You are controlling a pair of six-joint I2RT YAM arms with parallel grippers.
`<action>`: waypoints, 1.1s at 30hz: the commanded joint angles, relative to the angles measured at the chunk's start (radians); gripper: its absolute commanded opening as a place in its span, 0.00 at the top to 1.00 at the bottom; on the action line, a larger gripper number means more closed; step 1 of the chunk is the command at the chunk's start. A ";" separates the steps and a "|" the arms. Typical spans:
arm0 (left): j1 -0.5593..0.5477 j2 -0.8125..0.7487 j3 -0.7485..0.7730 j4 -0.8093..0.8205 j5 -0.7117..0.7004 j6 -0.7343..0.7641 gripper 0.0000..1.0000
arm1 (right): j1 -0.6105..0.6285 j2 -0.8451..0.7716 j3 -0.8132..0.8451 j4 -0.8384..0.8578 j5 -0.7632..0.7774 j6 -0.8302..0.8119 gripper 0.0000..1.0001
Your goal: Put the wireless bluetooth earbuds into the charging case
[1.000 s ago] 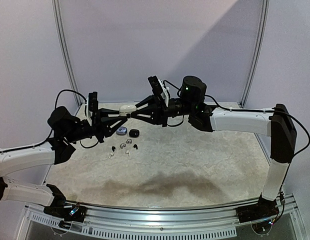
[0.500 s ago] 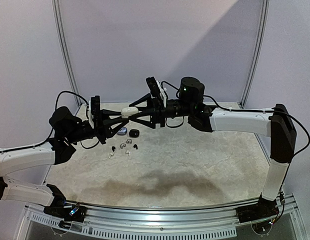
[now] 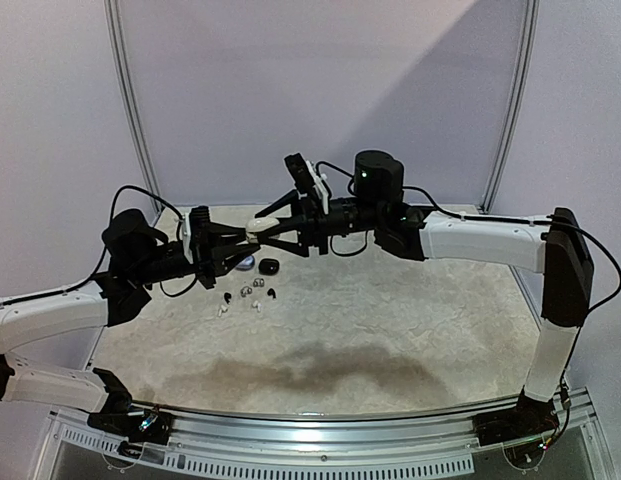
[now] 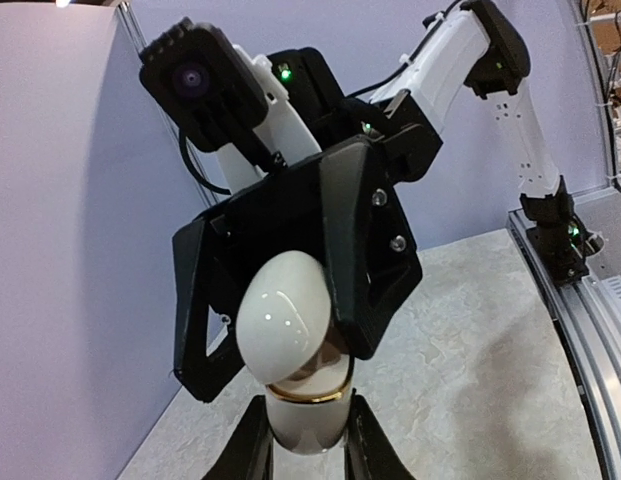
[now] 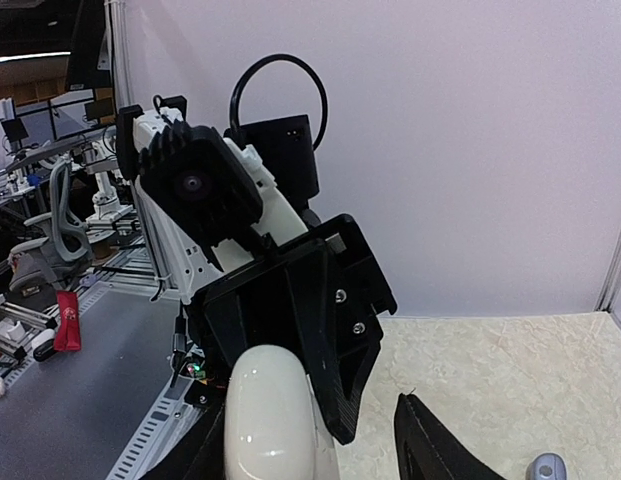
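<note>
Left gripper (image 4: 308,435) on white case (image 4: 285,325), perhaps ajar

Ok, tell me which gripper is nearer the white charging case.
Left. The left gripper clamps the white charging case at its base; the right gripper straddles its lid, fingers spread.

Robotics lab, white partition walls (image 3: 320,90), monitors (image 5: 12,128) and office chair (image 5: 60,210) beyond

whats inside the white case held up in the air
On the white case, only a gold band shows at the seam; the lid covers the interior, hiding any contents.
</note>
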 commanded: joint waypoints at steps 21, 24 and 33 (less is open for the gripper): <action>-0.017 -0.018 -0.021 -0.074 0.129 0.043 1.00 | -0.038 0.046 0.126 -0.170 0.079 0.071 0.47; -0.012 -0.023 -0.029 -0.053 0.102 -0.015 1.00 | -0.039 0.042 0.123 -0.186 0.077 0.056 0.46; -0.002 -0.034 -0.061 0.005 0.041 -0.274 1.00 | -0.052 0.037 0.191 -0.166 -0.025 0.113 0.28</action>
